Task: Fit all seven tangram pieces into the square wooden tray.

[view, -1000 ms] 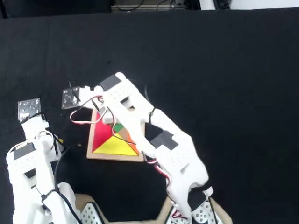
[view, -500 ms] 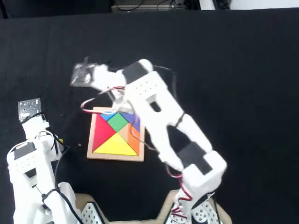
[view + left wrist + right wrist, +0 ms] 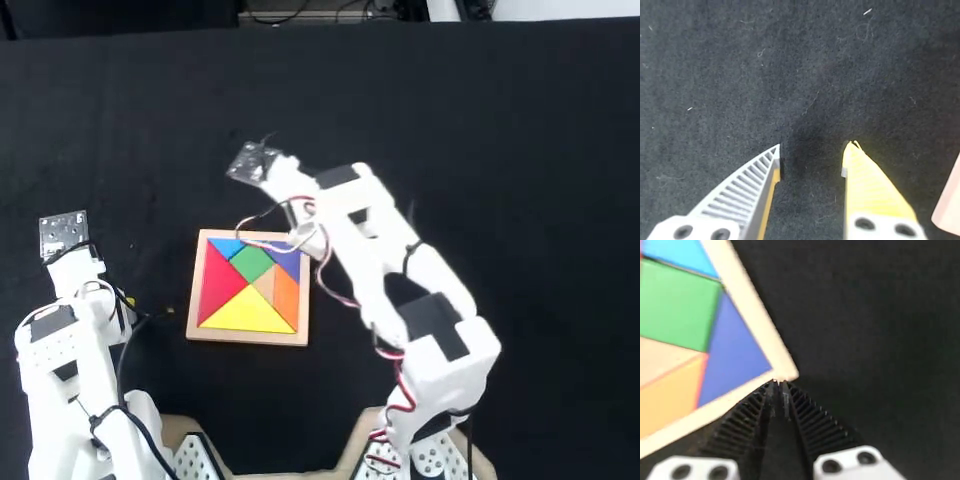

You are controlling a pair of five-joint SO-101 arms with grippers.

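The right arm (image 3: 385,265) rises from its base at the near edge of the table and stretches forward and to the left, its wrist bent down over the far right corner of the square wooden tray (image 3: 248,339). The right gripper (image 3: 777,387) has its black ribbed fingers pressed together with nothing between them, the tips right at that corner of the pale rim — whether they touch the wood cannot be told. The left arm (image 3: 60,350) stands folded near its own base at the left of the table, well apart from the tray. The left gripper (image 3: 815,145) points down at bare cloth with its jaws spread, holding nothing. The tray lies flat between the two arms, nearer the front of the table, and all seven pieces sit inside it: a red triangle (image 3: 213,285) on the left, a yellow triangle (image 3: 248,316) along the near side, a green square (image 3: 252,262) in the middle of the far side, a pale blue triangle (image 3: 227,247) and a dark blue triangle (image 3: 290,263) at the far corners, and an orange piece (image 3: 286,297) and a tan piece (image 3: 264,287) on the right. The table is covered in a black cloth (image 3: 500,150) flecked with lint — beyond its far edge run dark cables (image 3: 300,12).
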